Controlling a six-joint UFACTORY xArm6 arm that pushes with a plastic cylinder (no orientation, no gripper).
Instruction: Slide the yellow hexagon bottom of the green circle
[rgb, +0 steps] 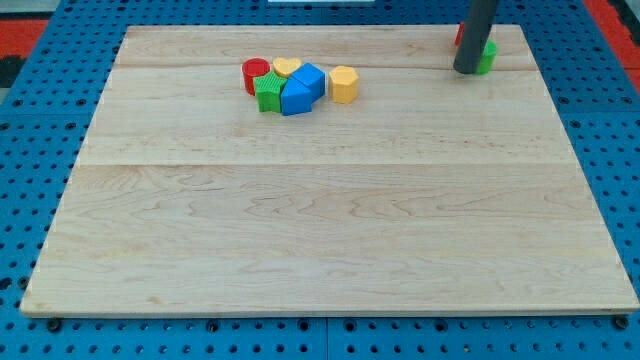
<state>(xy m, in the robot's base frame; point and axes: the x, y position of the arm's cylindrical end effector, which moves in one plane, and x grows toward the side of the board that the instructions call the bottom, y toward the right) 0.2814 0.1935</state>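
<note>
The yellow hexagon (343, 84) stands at the right end of a cluster of blocks near the view's top, left of centre. The green circle (487, 56) is at the view's top right, mostly hidden behind my rod. My tip (466, 70) rests on the board just left of the green circle, touching or nearly touching it. The tip is far to the right of the yellow hexagon.
The cluster also holds a red cylinder (255, 74), a yellow heart (287, 67), a green star-like block (268, 93) and two blue blocks (302, 90). A red block (460, 34) peeks out behind the rod. The wooden board (330, 250) lies on a blue pegboard.
</note>
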